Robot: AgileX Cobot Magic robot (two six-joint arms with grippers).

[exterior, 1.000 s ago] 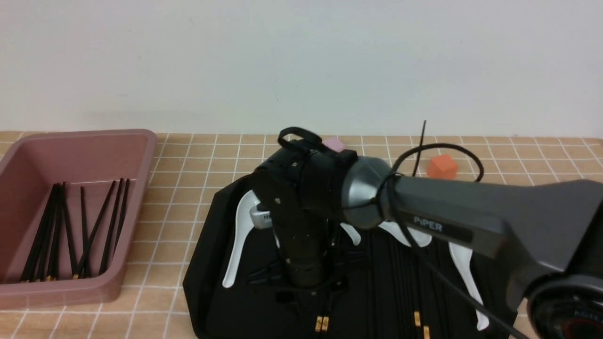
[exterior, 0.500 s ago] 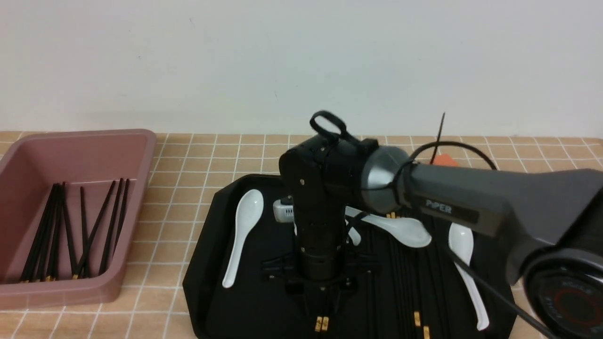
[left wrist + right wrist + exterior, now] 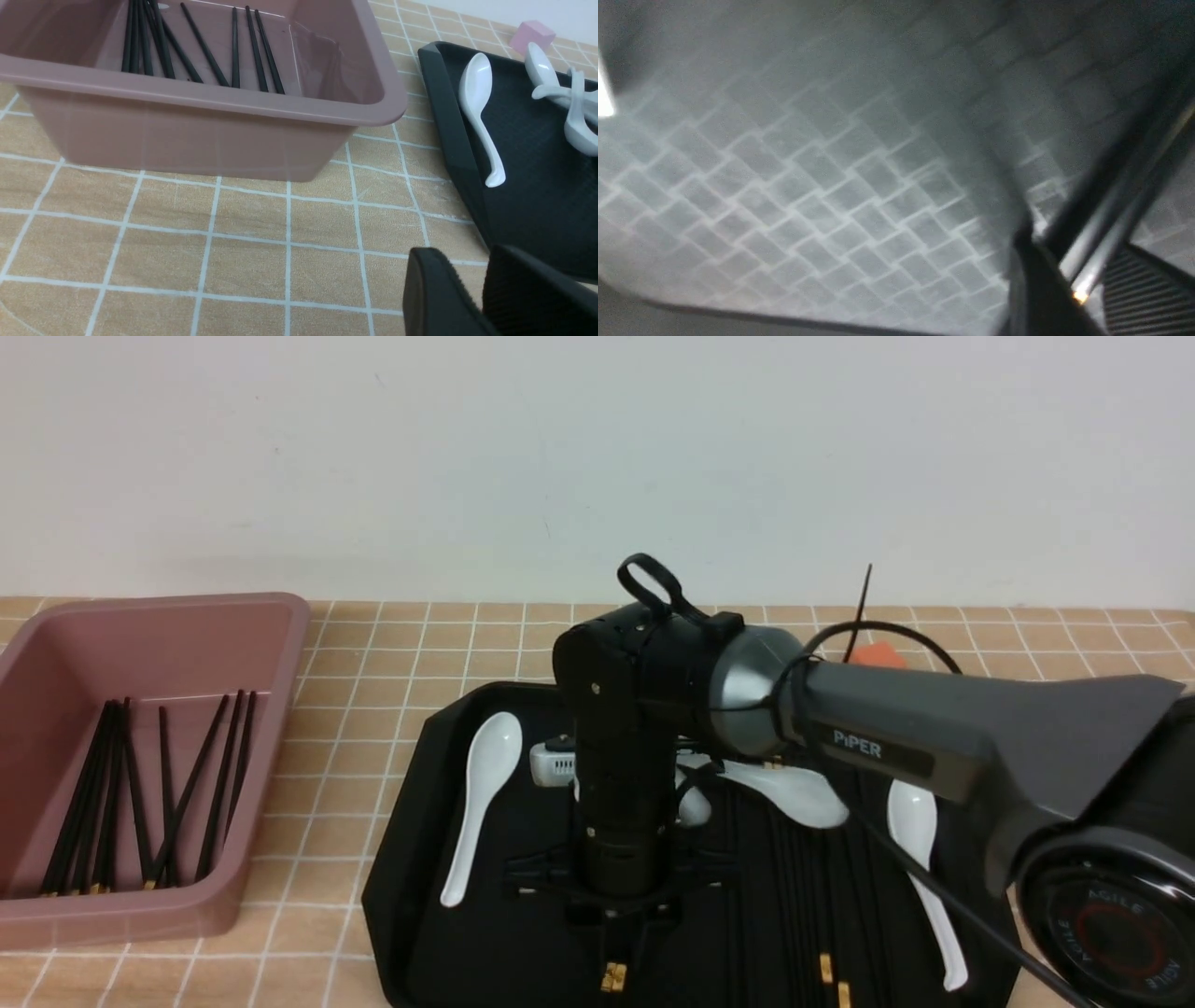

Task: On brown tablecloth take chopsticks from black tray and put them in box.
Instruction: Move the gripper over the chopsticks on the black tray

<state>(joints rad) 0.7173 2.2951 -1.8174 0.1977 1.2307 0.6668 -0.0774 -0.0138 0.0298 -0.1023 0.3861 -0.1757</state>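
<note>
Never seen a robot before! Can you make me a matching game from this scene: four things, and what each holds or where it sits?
Things
1. box
2. black tray
3. orange cube
4. right hand

Places and states
A. mostly hidden behind the right arm
B. white spoons lie in it
C. low in the tray, gripping a chopstick pair
D. loose chopsticks lie along its floor

Pairs: 1-D, 2-B, 3-A, 4-C

"PiPER" on R arm link [image 3: 934,747]; "AGILE" on its round joint cap [image 3: 1111,933].
</note>
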